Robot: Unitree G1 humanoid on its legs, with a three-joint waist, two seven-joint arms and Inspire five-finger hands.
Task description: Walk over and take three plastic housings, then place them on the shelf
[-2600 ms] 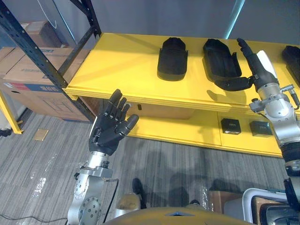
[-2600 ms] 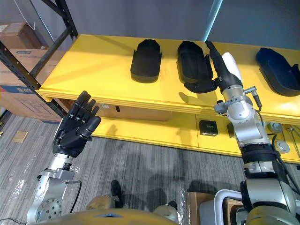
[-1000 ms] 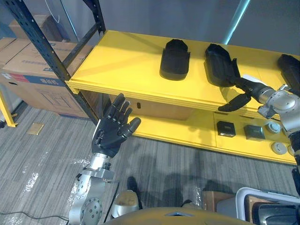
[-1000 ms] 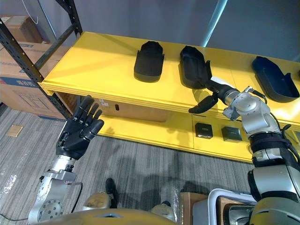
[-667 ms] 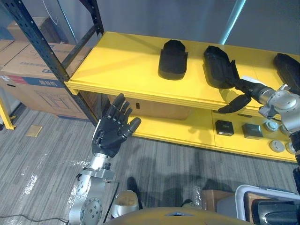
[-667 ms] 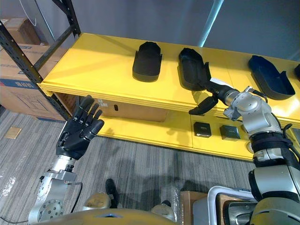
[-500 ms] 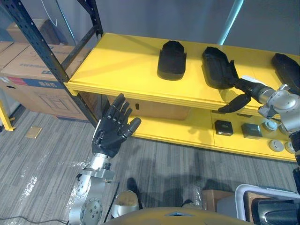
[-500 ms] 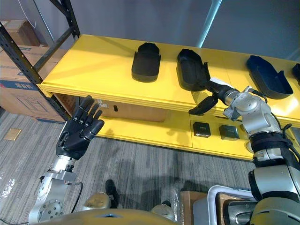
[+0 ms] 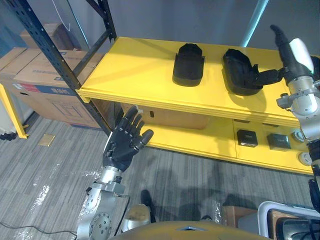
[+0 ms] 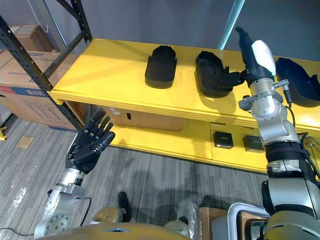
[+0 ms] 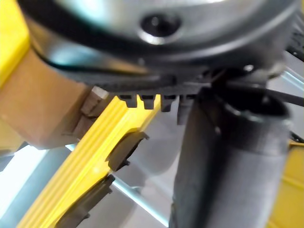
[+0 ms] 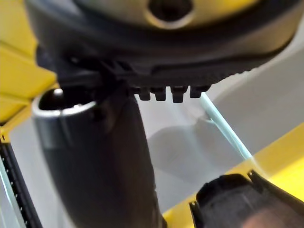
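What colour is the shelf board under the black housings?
The shelf board is bright yellow, clearest in the left eye view.

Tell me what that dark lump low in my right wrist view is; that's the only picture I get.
Observer: Likely a plastic housing: the head views show the right hand raised beside one on the yellow shelf.
Operator: Is the hand holding it?
Observer: No, its fingers are straight and point up; the thumb reaches toward the housing.
Operator: And the other hand?
Observer: The left hand is open, held up below the shelf's front edge, holding nothing.
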